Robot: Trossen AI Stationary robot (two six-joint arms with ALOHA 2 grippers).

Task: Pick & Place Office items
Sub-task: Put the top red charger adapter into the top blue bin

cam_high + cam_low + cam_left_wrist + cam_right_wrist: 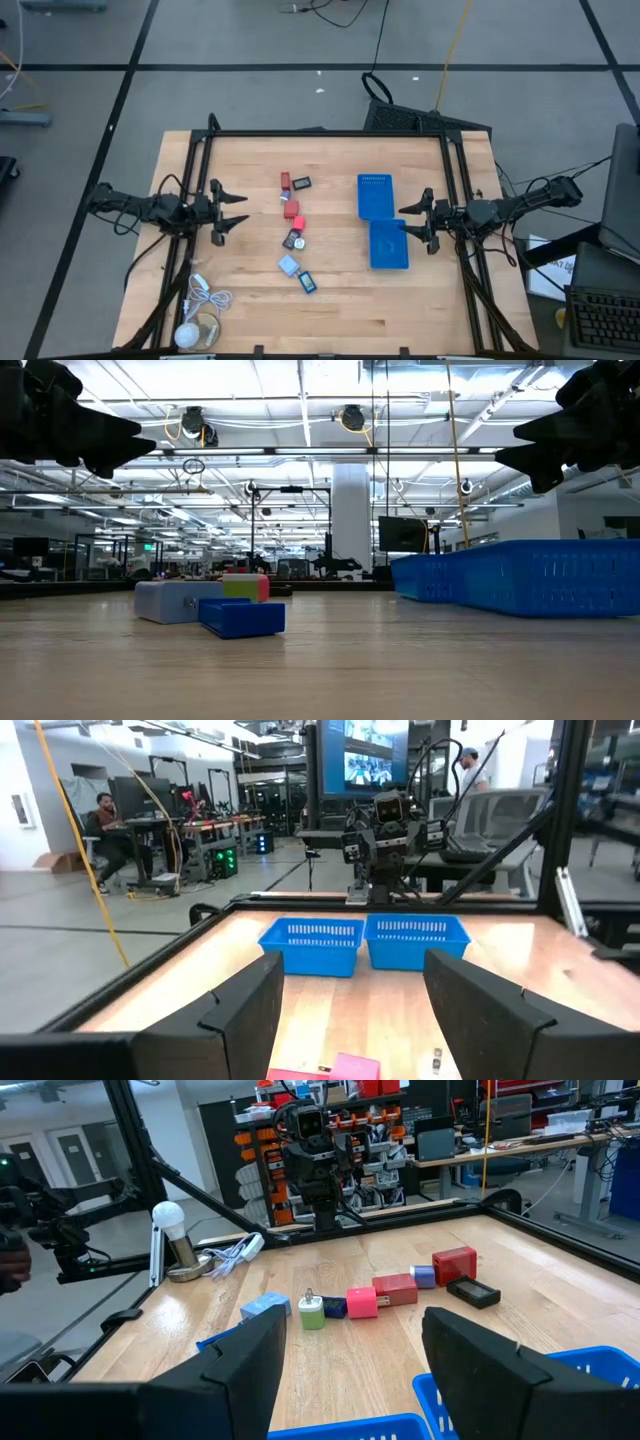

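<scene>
office items (294, 228) mid-table | left fingers (233, 212) spread, empty | right fingers (411, 222) spread, empty, over trays (382, 220)

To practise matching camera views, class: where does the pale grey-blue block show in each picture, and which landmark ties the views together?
High view: the pale grey-blue block lies below the picture's centre, second from the bottom in the row of pieces.
Low view: left of centre, just behind a blue block.
Left wrist view: not in it.
Right wrist view: left of centre.
Shared landmark: the blue trays, seen in all four views.
</scene>
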